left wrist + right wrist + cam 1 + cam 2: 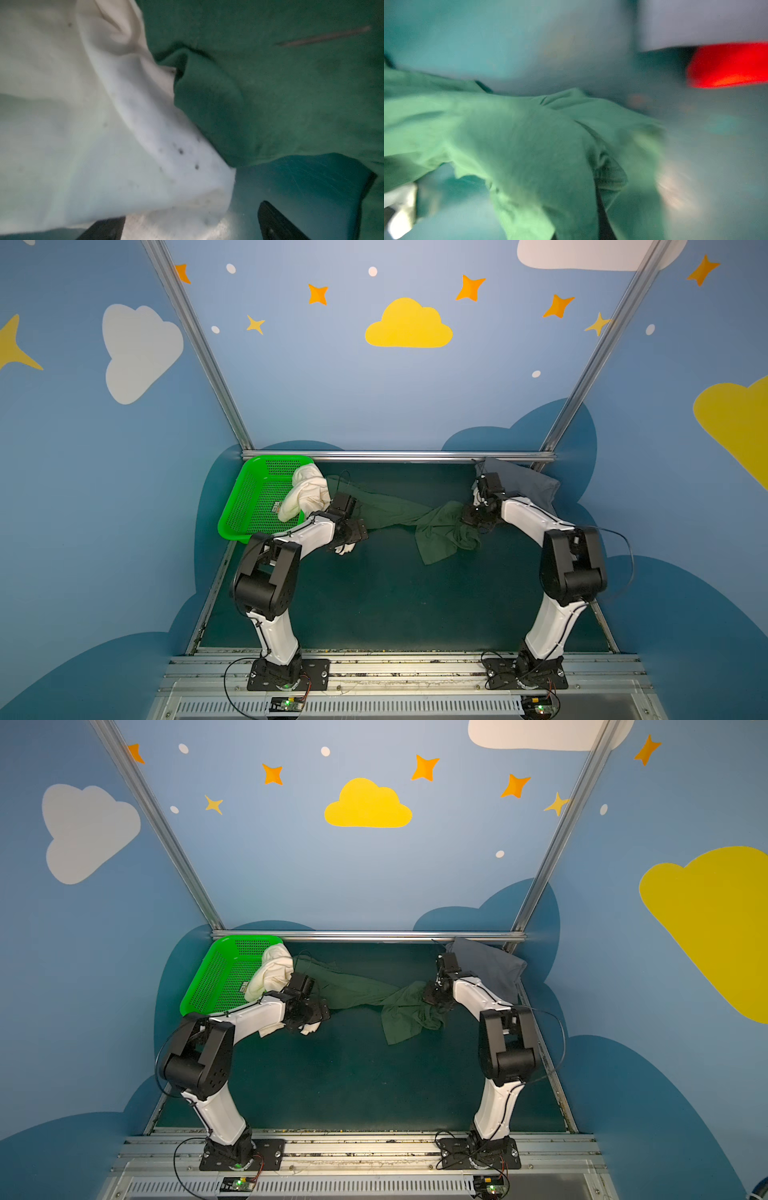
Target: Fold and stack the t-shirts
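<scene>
teal mat (374, 605), green shirt (440, 531), blue walls (332, 385)

The right wrist view is motion-blurred: the dark green t-shirt (529, 141) smears, the red patch is cut by the edge. The left arm (307, 533) hides part of the cream t-shirt (305, 491).

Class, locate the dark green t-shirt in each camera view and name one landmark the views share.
In a top view: the dark green t-shirt stretched across the far part of the mat.
In a top view: the same stretch, mid-picture.
Left wrist: fills much of the picture.
Right wrist: blurred, filling the middle.
Landmark: the cream-white t-shirt beside it, both top views and left wrist.
</scene>
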Robot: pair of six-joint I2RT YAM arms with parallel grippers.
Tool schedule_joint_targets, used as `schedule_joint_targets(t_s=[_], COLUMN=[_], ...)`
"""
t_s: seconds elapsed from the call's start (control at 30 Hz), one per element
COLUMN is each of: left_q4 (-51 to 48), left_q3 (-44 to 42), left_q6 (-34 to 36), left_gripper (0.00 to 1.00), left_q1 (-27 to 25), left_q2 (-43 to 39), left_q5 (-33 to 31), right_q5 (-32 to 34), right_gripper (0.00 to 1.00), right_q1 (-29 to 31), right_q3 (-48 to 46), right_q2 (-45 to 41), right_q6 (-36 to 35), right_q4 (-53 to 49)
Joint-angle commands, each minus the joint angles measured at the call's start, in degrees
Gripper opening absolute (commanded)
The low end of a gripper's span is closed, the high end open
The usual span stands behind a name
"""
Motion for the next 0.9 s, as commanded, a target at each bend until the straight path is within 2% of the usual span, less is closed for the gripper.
schedule_joint_targets(t_s=[0.0, 0.1, 0.17, 0.27, 0.4, 0.43, 0.57, 0.63, 0.73, 0.87], left_q4=[-1.5, -2.8, -3.8, -4.2, -7.3, -8.3, -12.3, -15.8, -14.4, -13.0], left_q3=[2.9, 5.4, 6.8, 7.4, 9.2, 9.8, 13.3, 17.3, 20.7, 26.4], left_q6=[0.7, 1.7, 2.0, 1.8, 2.2, 2.6, 3.5, 3.1, 3.2, 4.1], left_gripper=[0.98, 0.96, 0.82, 0.54, 0.07, 0.04, 0.04, 0.04, 0.04, 0.04], left_q1=[0.1, 0.1, 0.1, 0.0, 0.1, 0.2, 1.8, 3.5, 6.1, 12.5], left_q2=[3.4, 7.2, 9.2, 9.9, 7.7, 6.7, 1.7, -1.9, -8.0, -12.1], left_q5=[-3.4, -5.4, -5.7, -6.1, -9.8, -11.0, -12.5, -10.7, -8.1, -10.7], right_q5=[1.8, 4.2, 6.6, 10.5, 14.9, 16.6, 19.7, 17.5, 10.7, 8.2], right_gripper=[0.00, 0.00, 0.00, 0.00, 0.00, 0.00, 0.00, 0.00, 0.00, 0.00], right_q1=[-1.2, -1.2, -1.3, -1.5, -2.1, -2.3, -3.6, -3.8, -3.7, -1.8], right_q3=[-1.7, -2.3, -3.4, -6.2, -7.7, -7.9, -9.9, -11.5, -14.6, -17.5], right_q2=[-8.9, -14.3, -18.3, -23.5, -29.2, -30.3, -34.5, -35.8, -35.8, -34.0], right_q6=[1.1, 2.2, 2.5, 2.8, 2.1, 2.1, 1.8, 1.8, 2.3, 3.1], right_q4=[-0.4, -2.6, -3.3, -2.3, -3.6, -4.4, -4.3, -2.5, 1.3, 4.7])
